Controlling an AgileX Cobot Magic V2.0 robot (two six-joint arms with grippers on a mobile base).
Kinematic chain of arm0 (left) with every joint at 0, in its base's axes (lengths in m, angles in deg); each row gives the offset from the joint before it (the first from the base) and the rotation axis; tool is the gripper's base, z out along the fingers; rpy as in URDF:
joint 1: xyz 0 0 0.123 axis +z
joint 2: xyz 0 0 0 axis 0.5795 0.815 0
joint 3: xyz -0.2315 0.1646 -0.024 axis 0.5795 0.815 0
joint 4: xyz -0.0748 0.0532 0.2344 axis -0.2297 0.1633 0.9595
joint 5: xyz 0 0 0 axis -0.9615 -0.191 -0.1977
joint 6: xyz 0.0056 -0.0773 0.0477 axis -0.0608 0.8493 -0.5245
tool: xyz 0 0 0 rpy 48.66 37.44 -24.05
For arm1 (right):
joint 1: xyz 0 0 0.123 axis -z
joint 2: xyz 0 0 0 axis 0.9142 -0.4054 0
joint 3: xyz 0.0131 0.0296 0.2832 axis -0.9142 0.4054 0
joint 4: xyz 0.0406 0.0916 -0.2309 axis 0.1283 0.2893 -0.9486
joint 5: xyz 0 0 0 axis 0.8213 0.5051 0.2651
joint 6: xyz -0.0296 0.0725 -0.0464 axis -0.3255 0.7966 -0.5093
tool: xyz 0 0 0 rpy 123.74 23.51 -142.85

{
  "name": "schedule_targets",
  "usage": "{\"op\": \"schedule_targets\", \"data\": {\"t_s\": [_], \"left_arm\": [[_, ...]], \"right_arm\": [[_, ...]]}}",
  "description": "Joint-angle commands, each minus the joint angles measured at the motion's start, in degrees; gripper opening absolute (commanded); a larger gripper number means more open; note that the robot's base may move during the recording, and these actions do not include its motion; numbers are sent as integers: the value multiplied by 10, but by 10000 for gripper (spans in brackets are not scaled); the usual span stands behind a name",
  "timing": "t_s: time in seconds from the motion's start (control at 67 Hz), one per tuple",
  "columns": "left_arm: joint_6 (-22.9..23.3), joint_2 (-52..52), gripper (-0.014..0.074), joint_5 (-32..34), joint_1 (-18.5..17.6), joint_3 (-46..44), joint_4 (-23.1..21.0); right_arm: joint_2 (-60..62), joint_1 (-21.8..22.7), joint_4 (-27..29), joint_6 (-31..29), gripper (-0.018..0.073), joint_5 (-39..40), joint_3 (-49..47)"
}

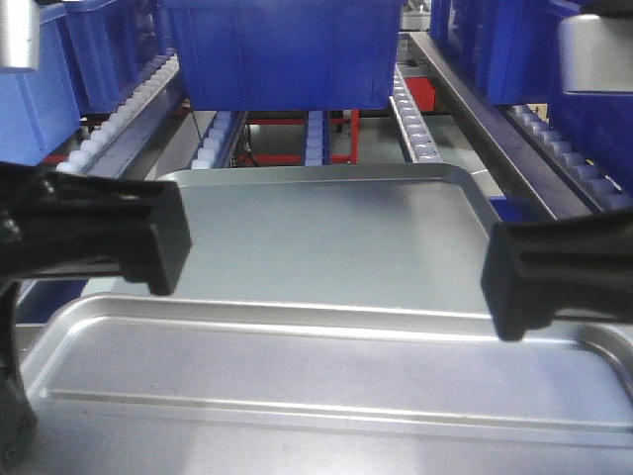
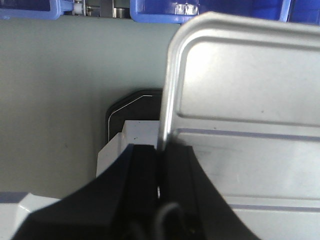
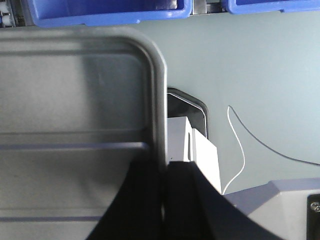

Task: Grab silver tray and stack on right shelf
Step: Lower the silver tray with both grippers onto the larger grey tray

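The silver tray, shiny with a raised rim and long ridges across its base, fills the bottom of the front view and is held level between both grippers. My left gripper is shut on its left rim. My right gripper is shut on its right rim. In the left wrist view the jaws pinch the rim of the tray. In the right wrist view the jaws pinch the rim of the tray. The shelf's pale roller tracks and steel rails run away behind.
A duller smooth-bottomed grey tray lies on the rack just beyond the held tray. Blue bins sit farther back and at both sides. A white box and a thin white cable lie on the floor below.
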Motion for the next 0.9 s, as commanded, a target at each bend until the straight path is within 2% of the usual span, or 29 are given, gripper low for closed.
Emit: {"op": "schedule_targets", "data": {"t_s": [0.0, 0.194, 0.269, 0.328, 0.433, 0.537, 0.731, 0.881], "left_arm": [[6, -13, -100, -153, 0, -7, 40], [4, -13, -99, -148, 0, -7, 58], [-41, -13, -99, -113, 2, -7, 64], [-73, -13, -99, -74, 19, -16, 50], [-152, -13, -99, 0, 66, -38, 23], [-183, -8, -99, 46, 133, -52, 22], [-356, 30, -99, 140, 242, -92, -45], [-411, 93, -99, 182, 304, -140, -58]], "right_arm": [[12, 4, -33, -1, 70, -131, -8], [12, 4, -38, -5, 70, -99, -8], [12, 5, -53, -34, 70, -68, -9], [12, 8, -74, -73, 70, -38, -15], [12, 38, -81, -111, 70, 3, -42], [6, 90, -81, -146, 70, 36, -70], [-52, 206, -79, -222, 70, 117, -129], [-131, 276, -78, -260, 70, 169, -189]]}}
